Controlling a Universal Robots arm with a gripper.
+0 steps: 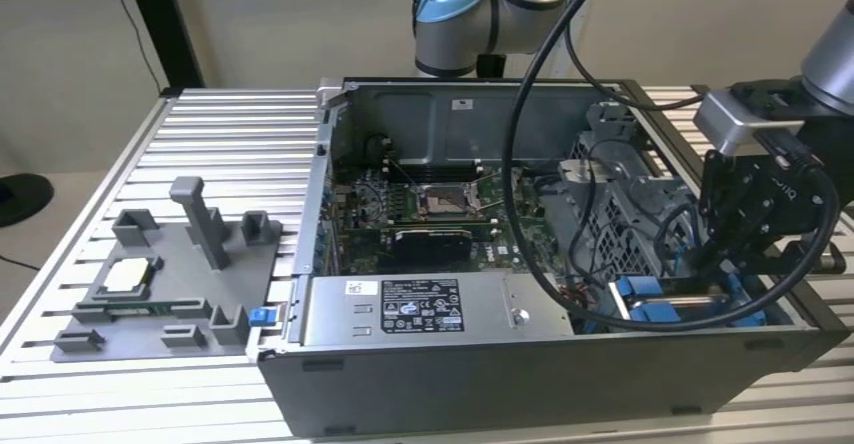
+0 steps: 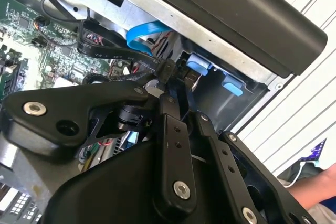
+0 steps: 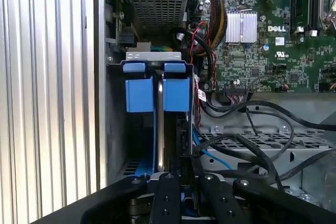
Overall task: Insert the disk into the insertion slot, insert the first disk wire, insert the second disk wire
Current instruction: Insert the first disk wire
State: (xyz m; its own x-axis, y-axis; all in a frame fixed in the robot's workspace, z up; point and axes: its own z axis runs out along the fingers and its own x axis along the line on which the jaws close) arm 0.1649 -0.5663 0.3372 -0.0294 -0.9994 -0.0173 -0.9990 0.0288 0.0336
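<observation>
Roughly at the exterior view's left, a grey fixture tray lies on the bench. To its right stands the open computer case, with the power-supply box along its near wall. Further right, at the case's corner, is the insertion slot, and the claw hangs just over it. The disk already sits in this slot, straight ahead of the claw's tips. Its long axis lies level, across the line in which the claw points. The claw seems pressed together on the plug end of a black wire, close to the disk's end but, as far as one can judge, not yet joined. Of the disk one sees two bright blue carrier tabs side by side, with a narrow dark gap between them; a strip of its silver metal shows in the gap.
</observation>
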